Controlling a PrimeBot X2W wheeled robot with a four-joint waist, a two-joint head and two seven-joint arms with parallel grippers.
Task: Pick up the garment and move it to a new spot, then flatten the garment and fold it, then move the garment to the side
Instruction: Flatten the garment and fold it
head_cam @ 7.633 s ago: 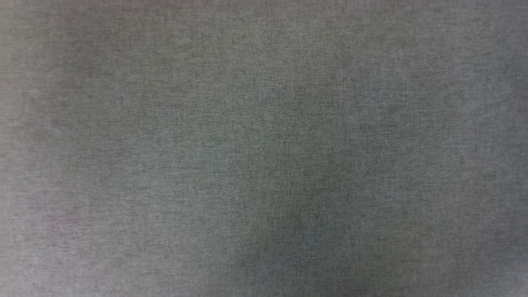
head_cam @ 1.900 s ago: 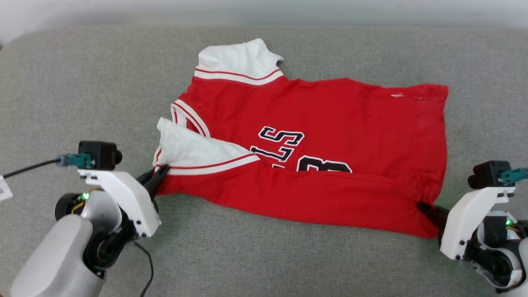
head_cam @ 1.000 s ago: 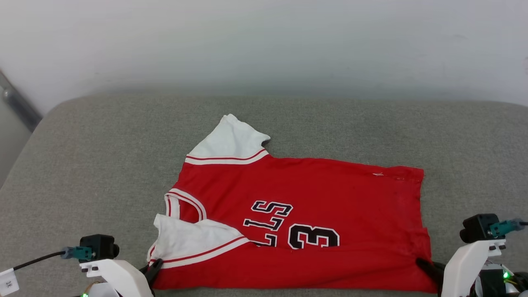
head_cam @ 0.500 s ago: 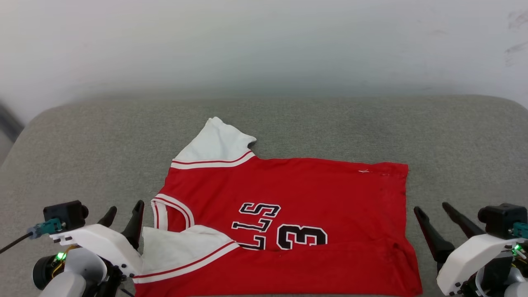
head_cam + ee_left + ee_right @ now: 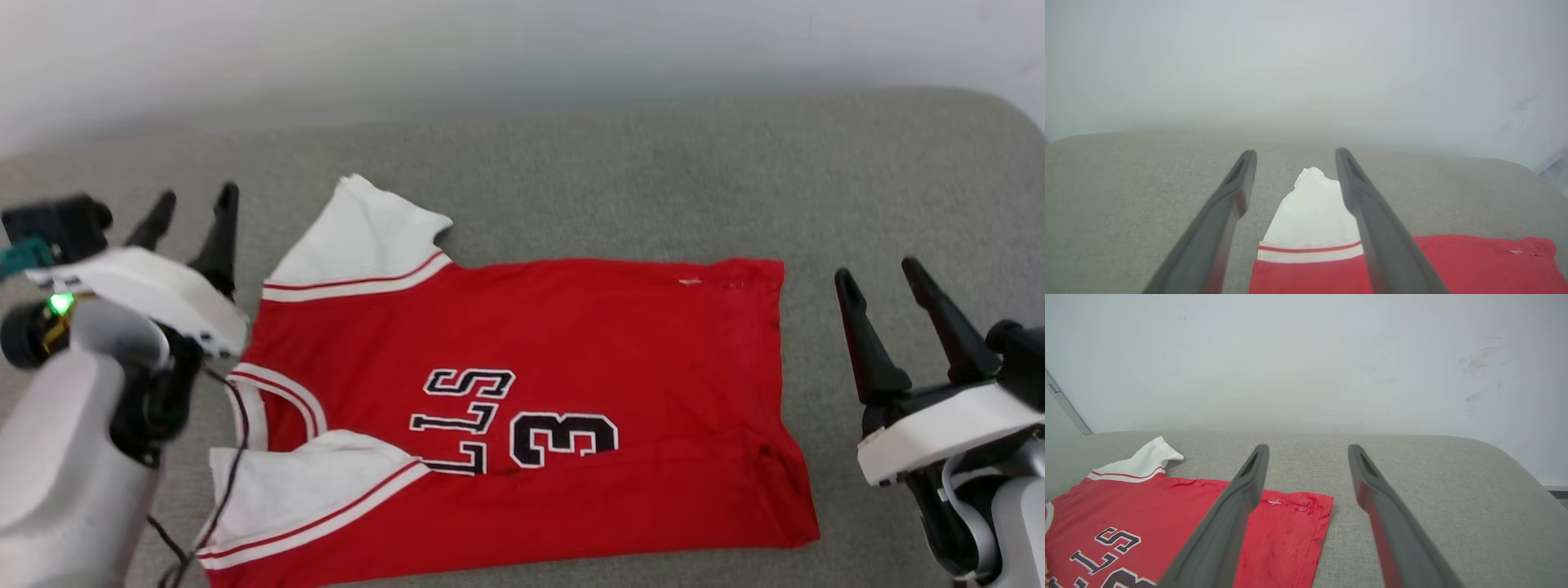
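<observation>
Released since earlier: left gripper [image 5: 199, 193], upper left, right gripper [image 5: 877, 271], right edge, both spread; unpinned garment [image 5: 571, 327] fold may reopen.

Fingers spread, left gripper [image 5: 198, 193] and right gripper [image 5: 877, 269] point forward, left seemingly reaching farther.

My left pincer [image 5: 199, 193] has two long dark tapered fingers [image 5: 219, 237] on a white bracket [image 5: 139, 282], with a small black camera [image 5: 53, 224], a teal plug [image 5: 20, 255] and a green light [image 5: 59, 304]. A thin black cable [image 5: 233, 474] hangs beside my pale grey forearm [image 5: 57, 474]. My right pincer [image 5: 875, 269] has the same dark fingers on a white mount [image 5: 939, 429]
</observation>
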